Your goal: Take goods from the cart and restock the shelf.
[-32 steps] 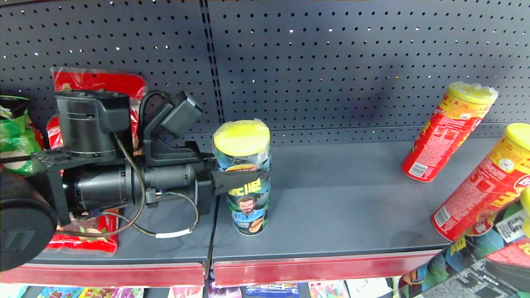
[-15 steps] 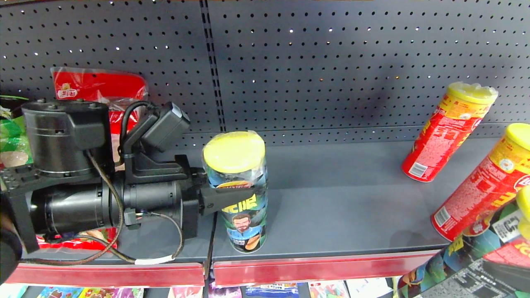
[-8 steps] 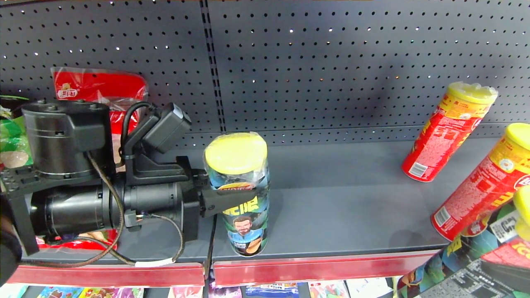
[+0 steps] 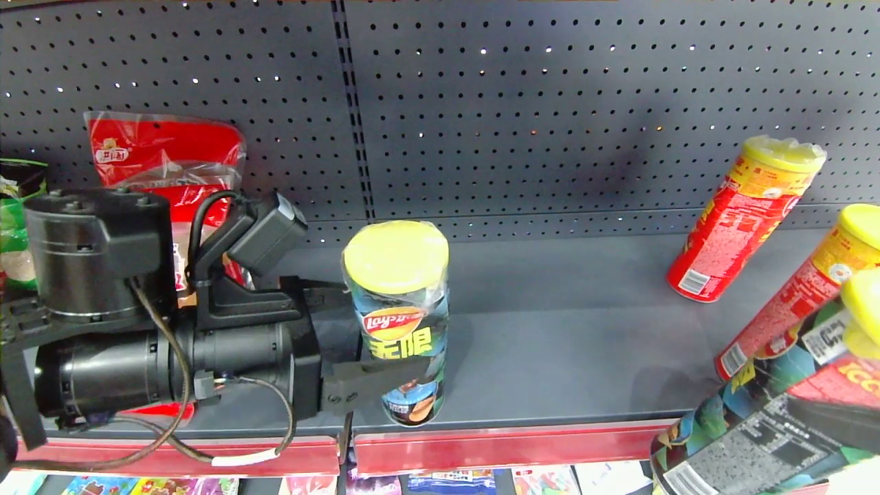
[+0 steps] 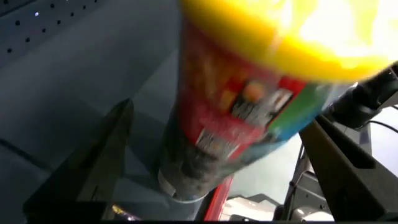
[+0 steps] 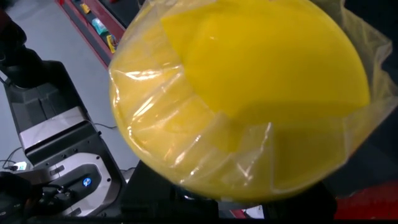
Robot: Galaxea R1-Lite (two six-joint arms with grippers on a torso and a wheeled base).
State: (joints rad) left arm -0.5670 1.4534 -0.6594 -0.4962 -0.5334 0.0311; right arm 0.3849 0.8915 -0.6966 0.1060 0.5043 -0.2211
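A chip can (image 4: 399,323) with a yellow lid and dark green label stands upright on the grey shelf (image 4: 564,344), near its front edge. My left gripper (image 4: 388,337) is open around the can's lower half, one finger (image 4: 368,383) in front and the other behind. In the left wrist view the can (image 5: 230,118) stands between both spread fingers (image 5: 109,149) with gaps on each side. At the lower right, my right gripper (image 4: 828,421) is shut on a second dark chip can (image 4: 746,423), held tilted below the shelf edge. Its wrapped yellow lid (image 6: 249,93) sits close to the right wrist camera.
Two red chip cans (image 4: 746,220) (image 4: 797,313) stand at the shelf's right end. A red snack bag (image 4: 165,161) and a green bag (image 4: 12,227) stand at the left against the pegboard. A red price rail (image 4: 515,447) runs along the front edge; the shelf's middle is bare.
My left gripper has opened around the can, which now stands free on the shelf. The can in my right gripper has risen a little.
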